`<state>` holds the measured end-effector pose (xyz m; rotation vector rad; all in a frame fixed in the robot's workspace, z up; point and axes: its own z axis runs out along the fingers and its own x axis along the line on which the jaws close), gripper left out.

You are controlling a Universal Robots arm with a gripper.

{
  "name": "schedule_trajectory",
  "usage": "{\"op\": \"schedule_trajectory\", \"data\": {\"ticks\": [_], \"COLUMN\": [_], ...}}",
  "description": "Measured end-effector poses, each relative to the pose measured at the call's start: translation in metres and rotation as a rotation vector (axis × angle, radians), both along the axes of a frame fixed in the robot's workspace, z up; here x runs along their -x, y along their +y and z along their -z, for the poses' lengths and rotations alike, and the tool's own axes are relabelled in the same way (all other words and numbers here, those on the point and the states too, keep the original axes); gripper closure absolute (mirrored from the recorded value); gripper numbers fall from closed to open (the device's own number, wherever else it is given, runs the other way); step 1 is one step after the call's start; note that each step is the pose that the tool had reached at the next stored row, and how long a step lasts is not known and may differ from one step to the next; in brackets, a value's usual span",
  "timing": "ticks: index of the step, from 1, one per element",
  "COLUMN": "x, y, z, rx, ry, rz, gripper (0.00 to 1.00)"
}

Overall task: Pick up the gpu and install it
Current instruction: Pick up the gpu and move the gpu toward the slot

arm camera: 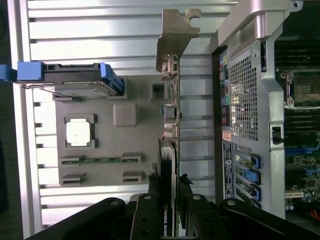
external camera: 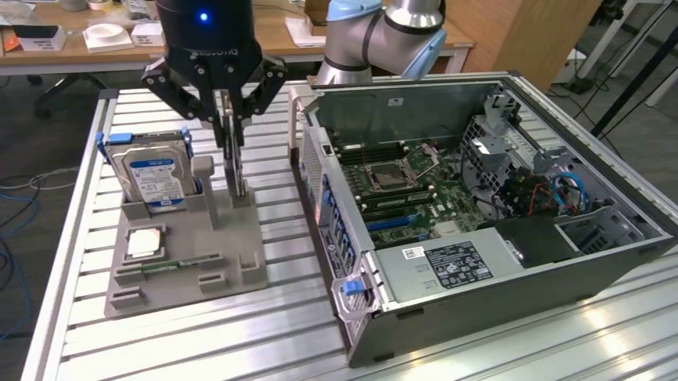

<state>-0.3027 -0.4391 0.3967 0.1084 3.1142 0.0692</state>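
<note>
Gripper (external camera: 231, 136), jaws clamped on the gpu (external camera: 240, 178), holds the card on edge at the grey holder (external camera: 238, 248), beside the open case (external camera: 498, 313). Pinched along 1 thin edge, the card could tilt, and its bracket (arm camera: 176, 35) could snag the case wall.

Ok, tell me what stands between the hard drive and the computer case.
The gpu, standing on edge, gripped by the gripper; the exterior view shows it best.

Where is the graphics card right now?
In the exterior view, the graphics card stands on edge at the gray tray on that view's left, between the hard drive and the computer case, its top gripped by the gripper.
</note>
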Motion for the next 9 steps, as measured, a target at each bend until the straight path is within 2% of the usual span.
{"op": "schedule_trajectory", "data": {"ticks": [9], "x": [0.0000], "y": [0.0000], "z": [-0.0046], "rx": [0.0000], "ry": [-0.0001], "rz": [0.000], "gripper": [0.74]}}
